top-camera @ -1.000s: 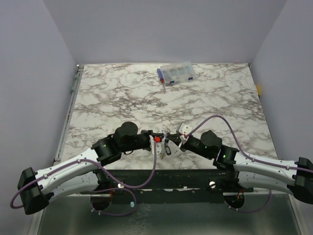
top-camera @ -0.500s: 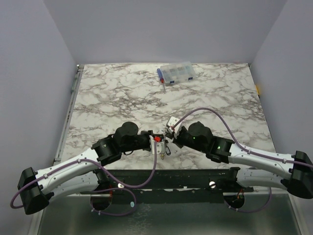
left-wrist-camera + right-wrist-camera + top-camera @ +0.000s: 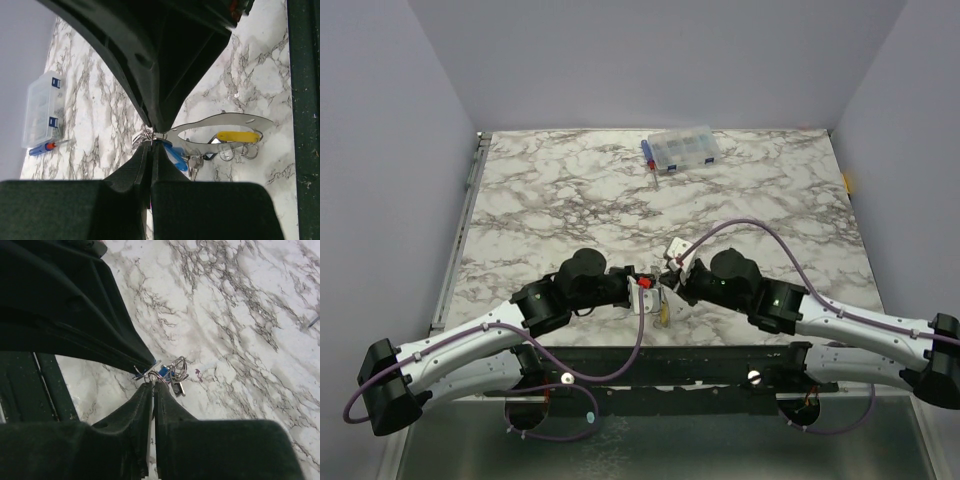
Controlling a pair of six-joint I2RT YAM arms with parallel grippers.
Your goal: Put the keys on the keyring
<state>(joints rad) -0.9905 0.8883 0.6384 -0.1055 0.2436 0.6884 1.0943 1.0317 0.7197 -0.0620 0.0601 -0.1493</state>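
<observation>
Soft, even light makes the tabletop [image 3: 570,190] bright in the top view, with faint shadows. Up close, the left hand [image 3: 150,142] and right hand [image 3: 153,385] look dark and blurry (the keyring [image 3: 235,118] glints a little).

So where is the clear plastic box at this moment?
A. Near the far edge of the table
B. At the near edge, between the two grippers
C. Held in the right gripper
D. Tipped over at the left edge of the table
A: the overhead view shows the box resting flat by the far edge of the table, with a small blue-handled tool beside it.
</observation>
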